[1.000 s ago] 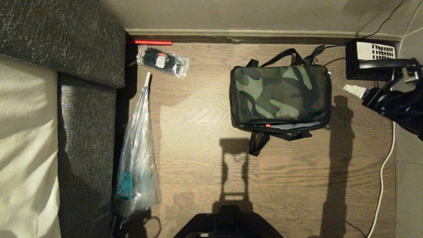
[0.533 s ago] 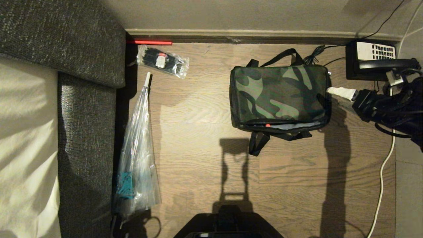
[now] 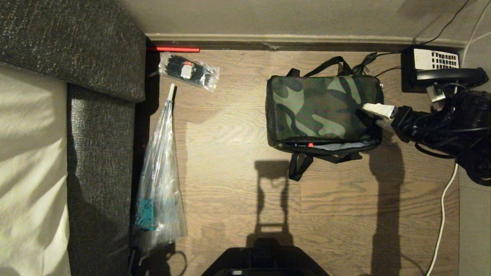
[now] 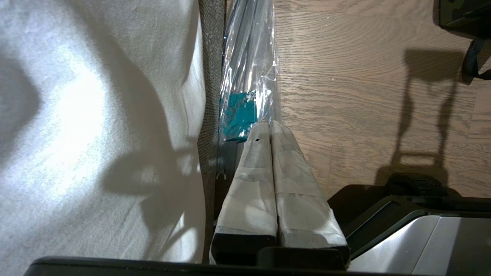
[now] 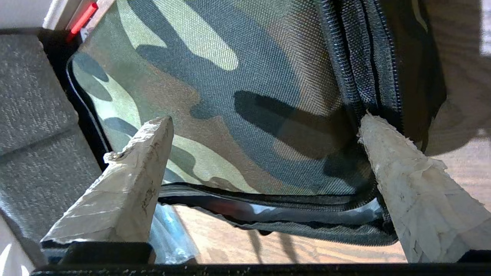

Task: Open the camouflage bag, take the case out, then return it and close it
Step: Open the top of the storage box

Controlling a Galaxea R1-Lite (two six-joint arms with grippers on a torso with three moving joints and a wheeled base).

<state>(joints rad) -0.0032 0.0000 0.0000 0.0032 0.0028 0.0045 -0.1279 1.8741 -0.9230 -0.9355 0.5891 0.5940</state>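
Right gripper (image 3: 378, 111) wide open over camouflage bag (image 3: 322, 109)

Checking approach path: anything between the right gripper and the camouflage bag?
Nothing visible. The right gripper, jaws open, is already over the right end of the camouflage bag, with only bare lid fabric between the jaws.

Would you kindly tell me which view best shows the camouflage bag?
The head view: the whole camouflage bag shows there. The right wrist view gives a close-up of its lid and gaping zip; the left wrist view catches only a corner and strap.
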